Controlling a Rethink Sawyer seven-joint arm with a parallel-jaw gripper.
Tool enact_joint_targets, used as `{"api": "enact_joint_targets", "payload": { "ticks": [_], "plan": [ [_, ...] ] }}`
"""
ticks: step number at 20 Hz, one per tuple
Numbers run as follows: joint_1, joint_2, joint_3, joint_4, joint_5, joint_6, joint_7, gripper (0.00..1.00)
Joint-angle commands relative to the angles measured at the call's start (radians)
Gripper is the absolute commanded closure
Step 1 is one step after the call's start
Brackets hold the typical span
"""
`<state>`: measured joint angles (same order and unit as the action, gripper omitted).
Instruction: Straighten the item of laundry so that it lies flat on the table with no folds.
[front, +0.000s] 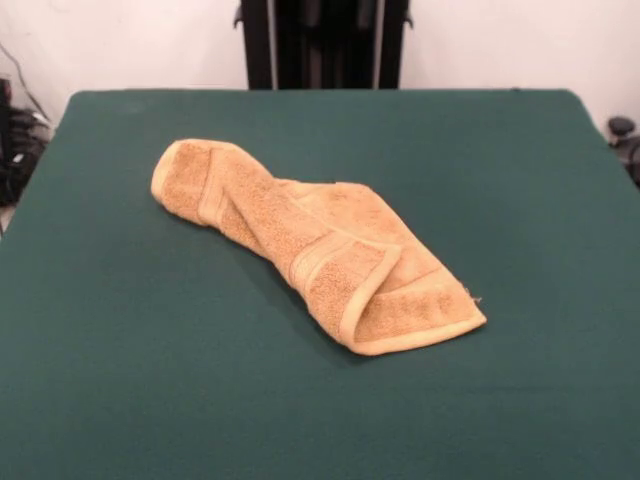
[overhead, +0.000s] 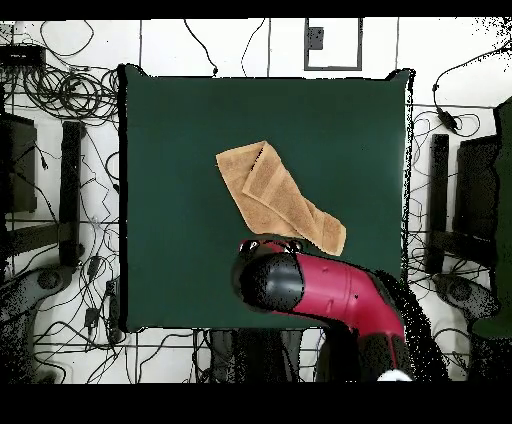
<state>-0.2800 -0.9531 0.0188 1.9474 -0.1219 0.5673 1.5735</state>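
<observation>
The item of laundry (front: 300, 235) is a tan-orange terry towel lying in a diagonal, twisted strip near the middle of the table (front: 120, 360). One layer is folded over another, and a hemmed corner curls over at its near right end. In the overhead view the towel (overhead: 280, 195) runs from the centre of the table (overhead: 170, 150) toward the red and black arm (overhead: 320, 290). The arm hangs over the table's bottom edge, with its black end just short of the towel's lower right tip. Only the gripper's edges show in the overhead view, just past the black end; the arm's own body covers the rest of it.
Dark green cloth surrounds the towel on all sides. Black stands (overhead: 70, 190) and tangled cables (overhead: 60, 90) lie on the floor around the table. The black pedestal (front: 325, 40) rises behind the far edge.
</observation>
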Motion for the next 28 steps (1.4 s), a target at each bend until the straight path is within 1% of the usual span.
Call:
{"api": "enact_joint_targets", "payload": {
  "ticks": [1,7,9,13,21,25,28],
  "plan": [
    [-0.061,0.200,0.189,-0.213,-0.099,0.118,-0.190,0.00],
    [-0.118,0.343,0.262,-0.321,-0.186,0.056,-0.229,0.00],
    [-0.129,0.366,0.282,-0.339,-0.208,0.049,-0.231,0.00],
    [-0.144,0.439,0.325,-0.414,-0.267,0.039,-0.241,0.00],
    [-0.155,0.532,0.394,-0.522,-0.378,0.007,-0.261,0.00],
    [-0.161,0.584,0.436,-0.572,-0.408,-0.017,-0.243,0.00],
    [-0.167,0.609,0.461,-0.585,-0.415,-0.029,-0.211,0.00]
  ]
}}
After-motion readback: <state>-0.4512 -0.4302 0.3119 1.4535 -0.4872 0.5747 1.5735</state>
